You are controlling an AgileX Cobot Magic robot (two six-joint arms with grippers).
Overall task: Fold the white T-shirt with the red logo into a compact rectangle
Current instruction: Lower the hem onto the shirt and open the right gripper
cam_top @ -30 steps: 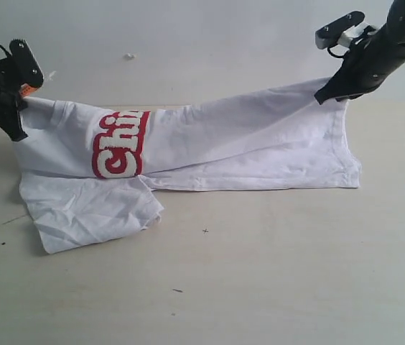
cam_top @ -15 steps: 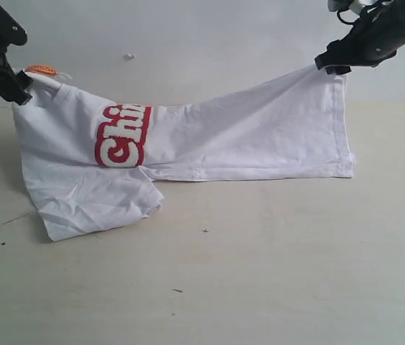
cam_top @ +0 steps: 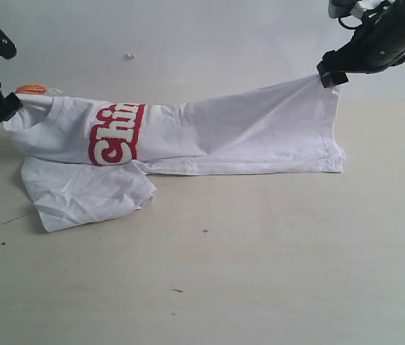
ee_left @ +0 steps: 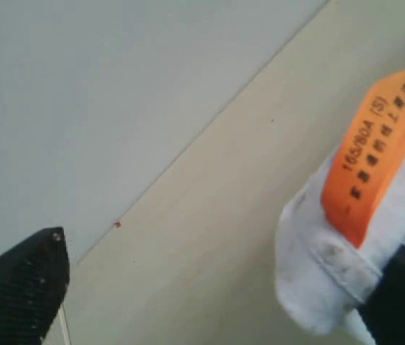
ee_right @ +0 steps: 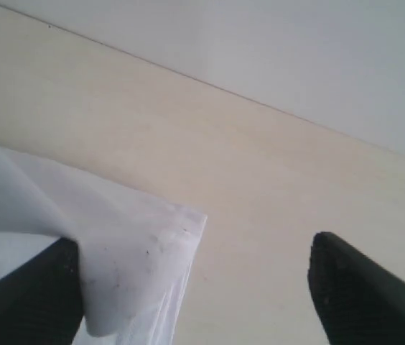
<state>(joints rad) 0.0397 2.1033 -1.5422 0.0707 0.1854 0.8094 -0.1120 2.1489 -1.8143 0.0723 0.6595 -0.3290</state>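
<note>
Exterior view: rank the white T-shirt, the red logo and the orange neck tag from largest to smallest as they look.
1. white T-shirt, by far the largest
2. red logo
3. orange neck tag, clearly the smallest

A pale beige table (cam_top: 274, 273) with faint wood grain fills the lower part of the exterior view. Behind it stands a plain light grey wall (cam_top: 210, 36), which meets the table along a straight line. A small pale mark (cam_top: 130, 56) sits on the wall, left of the middle. On the table lie a dark speck (cam_top: 205, 231) near the middle, a short dark dash (cam_top: 177, 290) nearer the camera, and a black dot (cam_top: 3, 243) at far left, near a thin scratch (cam_top: 14, 218). The left wrist view shows a tiny red speck (ee_left: 117, 224) where table and wall meet.
</note>
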